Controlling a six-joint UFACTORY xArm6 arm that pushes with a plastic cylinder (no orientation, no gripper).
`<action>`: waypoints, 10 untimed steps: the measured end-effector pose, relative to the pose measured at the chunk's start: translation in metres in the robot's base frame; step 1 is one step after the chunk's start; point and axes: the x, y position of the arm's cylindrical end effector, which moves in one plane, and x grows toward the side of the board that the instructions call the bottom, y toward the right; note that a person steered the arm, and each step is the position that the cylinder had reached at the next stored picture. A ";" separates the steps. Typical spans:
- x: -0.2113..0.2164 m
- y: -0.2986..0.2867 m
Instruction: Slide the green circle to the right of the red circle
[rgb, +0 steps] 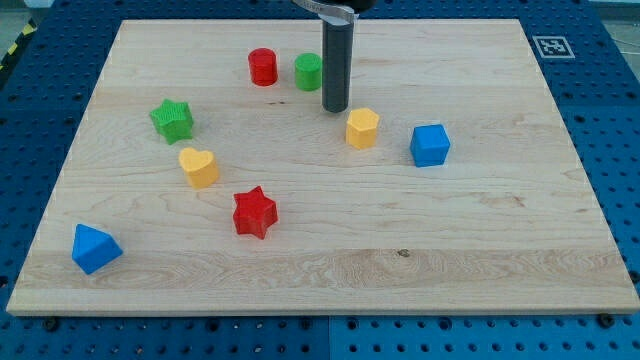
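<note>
Wooden board (480, 250) — my tip (334, 109) beside green circle (308, 72)

On my feed the table (480, 230) is pale wood with a fine lengthwise grain and one small dark knot. The surface around it is blue, dotted with dark holes. A black-and-white square marker (552, 46) sits at the table's corner. The red circle (263, 67) and red star (254, 212) share one bright red. The green circle (308, 72) and green star (172, 120) are leaf green. The yellow heart (199, 167) and yellow hexagon (362, 128) are warm yellow. The blue cube (430, 145) and a second blue block (95, 249) are vivid blue. My tip (334, 108) is dark grey.
</note>
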 end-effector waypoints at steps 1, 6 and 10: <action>-0.001 0.000; -0.037 0.000; -0.064 0.000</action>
